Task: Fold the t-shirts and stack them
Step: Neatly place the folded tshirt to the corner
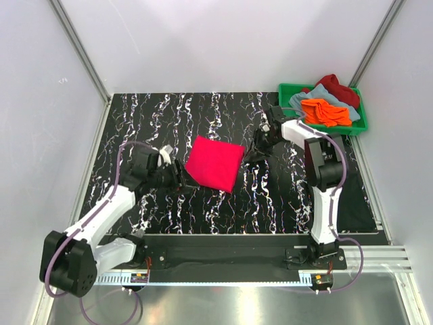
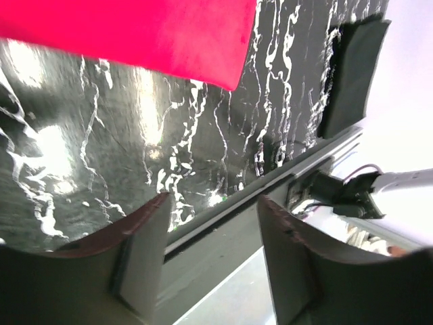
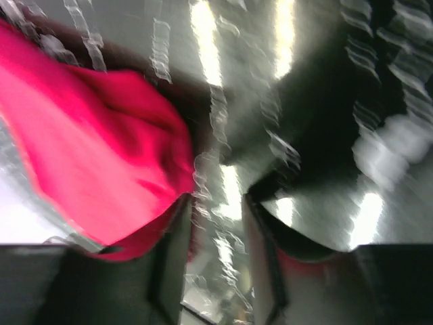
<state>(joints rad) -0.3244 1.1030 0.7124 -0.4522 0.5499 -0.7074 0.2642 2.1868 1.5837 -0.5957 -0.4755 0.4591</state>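
Note:
A bright pinkish-red t-shirt [image 1: 215,162], folded into a square, lies flat on the black marbled table [image 1: 203,210] between my arms. It also shows at the top of the left wrist view [image 2: 135,30] and at the left of the blurred right wrist view [image 3: 95,162]. My left gripper [image 1: 177,177] is open and empty, just left of the shirt. My right gripper [image 1: 252,154] is open and empty, just off the shirt's right edge. Orange [image 1: 326,112], grey-blue [image 1: 301,101] and dark red [image 1: 335,88] t-shirts lie heaped in the green crate.
The green plastic crate [image 1: 362,125] stands at the table's back right corner. White walls with metal posts close in the table on three sides. A folded black t-shirt lies at the table's right near edge.

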